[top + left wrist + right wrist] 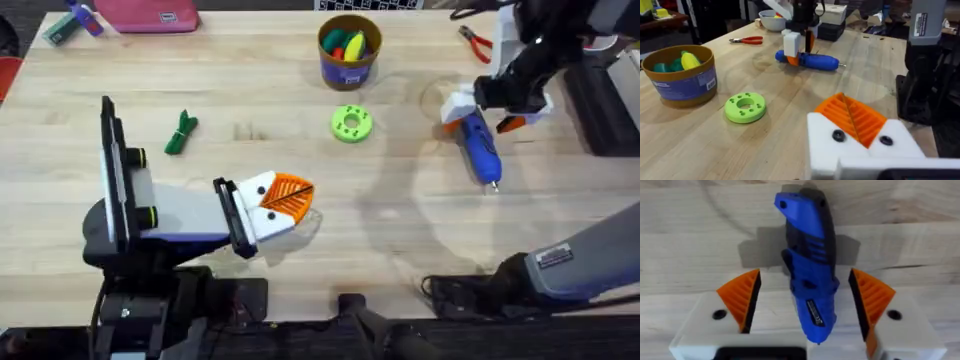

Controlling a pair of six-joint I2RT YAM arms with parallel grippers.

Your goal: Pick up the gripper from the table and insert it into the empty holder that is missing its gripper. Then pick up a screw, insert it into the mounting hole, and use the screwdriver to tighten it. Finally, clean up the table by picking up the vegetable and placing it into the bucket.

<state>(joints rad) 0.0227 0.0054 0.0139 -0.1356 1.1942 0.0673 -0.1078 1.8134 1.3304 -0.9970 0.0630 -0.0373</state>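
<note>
Pale wooden table (300,240) in even light, dark cluttered shelving and equipment behind its far edge

Even, bright overhead light; soft shadows under the blue pen-shaped plastic screwdriver (808,270); the dark arm at the overhead's upper right blurs.

Green holed disc (351,123) mid-desk (250,90); red-handled pliers (476,41) at far right; pink pouch (146,14) at far left edge.
</note>
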